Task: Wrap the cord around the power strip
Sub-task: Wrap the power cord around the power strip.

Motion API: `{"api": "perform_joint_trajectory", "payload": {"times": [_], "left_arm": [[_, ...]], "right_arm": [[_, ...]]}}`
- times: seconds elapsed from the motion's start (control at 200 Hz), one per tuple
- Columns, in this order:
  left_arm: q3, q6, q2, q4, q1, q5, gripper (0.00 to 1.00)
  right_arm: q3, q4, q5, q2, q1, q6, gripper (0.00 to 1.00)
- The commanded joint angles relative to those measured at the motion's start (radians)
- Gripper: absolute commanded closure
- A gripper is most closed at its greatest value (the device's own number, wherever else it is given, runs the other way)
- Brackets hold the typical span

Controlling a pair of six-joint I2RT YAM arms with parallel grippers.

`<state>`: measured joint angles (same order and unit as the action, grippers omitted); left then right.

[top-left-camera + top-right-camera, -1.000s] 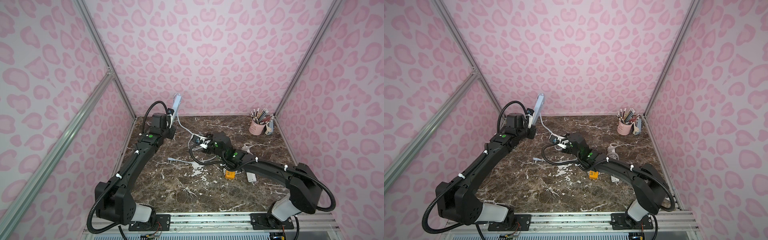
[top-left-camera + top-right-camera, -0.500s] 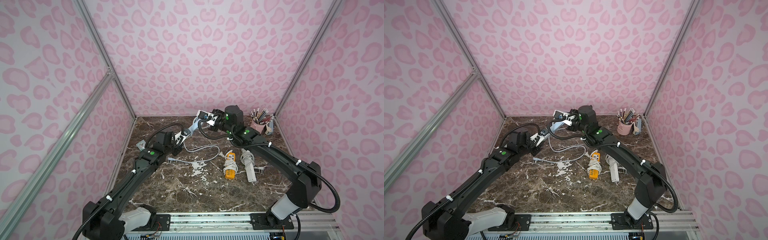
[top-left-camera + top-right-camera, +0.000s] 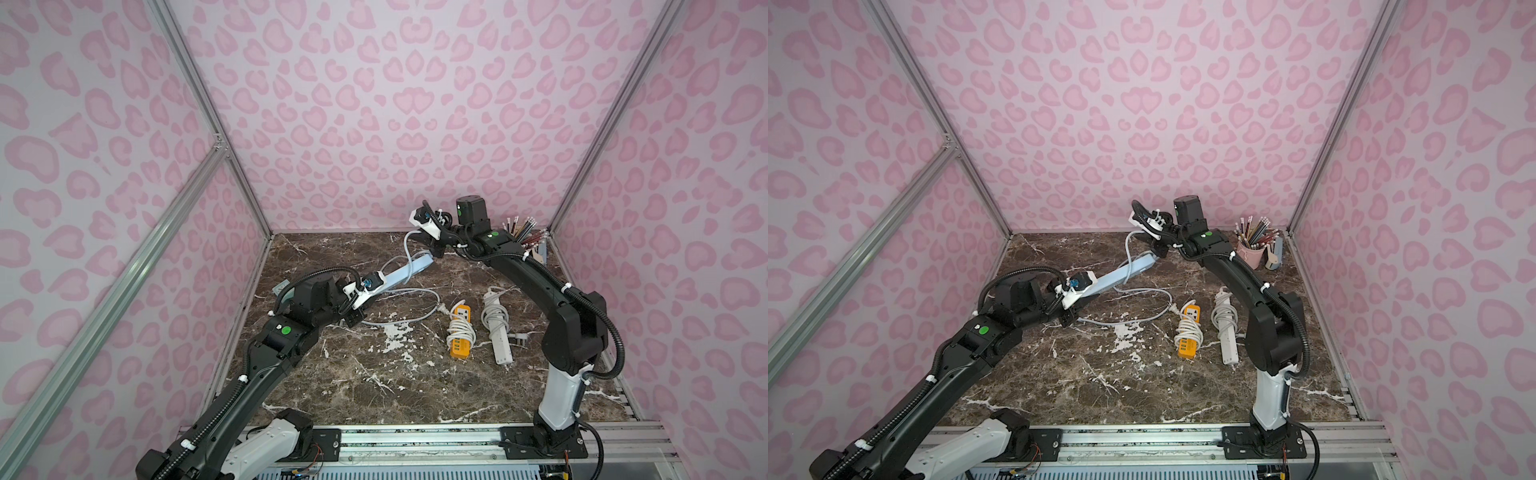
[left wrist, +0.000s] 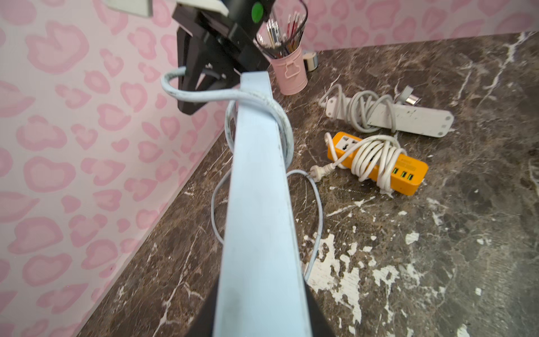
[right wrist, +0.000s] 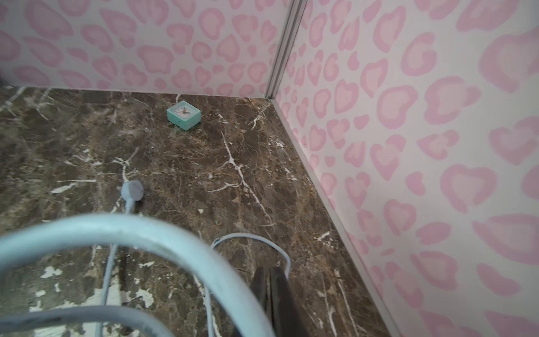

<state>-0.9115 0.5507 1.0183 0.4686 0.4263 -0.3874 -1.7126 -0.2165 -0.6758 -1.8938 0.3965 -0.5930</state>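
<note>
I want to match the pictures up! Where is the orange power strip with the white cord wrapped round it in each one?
Top view: the orange plastic power strip lies right of centre.
Top view: the same place.
Left wrist view: it lies beside the white plastic power strip with grey cord.
Right wrist view: not in it.
Shared landmark: that white strip, beside it in all three views.

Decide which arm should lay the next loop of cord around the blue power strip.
Right, probably. The left gripper is shut on the power strip, holding it raised; the right gripper sits at its far end, right beside the cord.
</note>
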Motion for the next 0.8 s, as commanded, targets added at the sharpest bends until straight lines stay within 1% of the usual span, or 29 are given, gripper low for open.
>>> {"api": "perform_joint_trajectory", "payload": {"times": [0.0,0.07,0.17,0.215,0.285,0.37,0.445,0.545,0.61,0.67,0.74,0.795], "left_arm": [[-0.019,-0.009,0.024,-0.088,-0.010,-0.163,0.97],[-0.024,-0.017,0.052,-0.078,-0.010,-0.131,0.97],[-0.035,-0.024,0.091,-0.054,-0.011,-0.085,0.97],[-0.044,-0.026,0.100,-0.047,-0.010,-0.083,0.97],[-0.055,-0.031,0.103,-0.038,-0.011,-0.110,0.97],[-0.067,-0.035,0.105,-0.029,-0.010,-0.160,0.97],[-0.076,-0.040,0.103,-0.022,-0.012,-0.231,0.97],[-0.077,-0.078,0.091,-0.058,-0.032,-0.361,0.97],[-0.068,-0.140,0.077,-0.132,-0.052,-0.454,0.97],[-0.040,-0.229,0.060,-0.249,-0.067,-0.536,0.97],[-0.005,-0.333,0.051,-0.379,-0.073,-0.587,0.97],[0.012,-0.402,0.051,-0.459,-0.073,-0.607,0.97]], "right_arm": [[0.089,0.213,-0.178,0.044,-0.011,0.136,0.80],[0.118,0.239,-0.181,0.070,-0.017,0.145,0.78],[0.093,0.147,-0.159,0.083,-0.028,0.089,0.78],[0.082,0.107,-0.144,0.088,-0.035,0.061,0.78],[0.081,0.076,-0.140,0.096,-0.059,0.040,0.79],[0.065,0.034,-0.137,0.088,-0.080,0.015,0.80],[0.026,-0.014,-0.148,0.057,-0.087,-0.007,0.79],[-0.029,-0.043,-0.200,-0.002,-0.102,-0.007,0.74],[-0.036,0.000,-0.244,-0.031,-0.118,0.030,0.72],[-0.032,0.059,-0.324,-0.052,-0.138,0.091,0.65],[-0.033,0.109,-0.397,-0.074,-0.151,0.153,0.61],[-0.029,0.144,-0.425,-0.082,-0.152,0.187,0.57]]}}
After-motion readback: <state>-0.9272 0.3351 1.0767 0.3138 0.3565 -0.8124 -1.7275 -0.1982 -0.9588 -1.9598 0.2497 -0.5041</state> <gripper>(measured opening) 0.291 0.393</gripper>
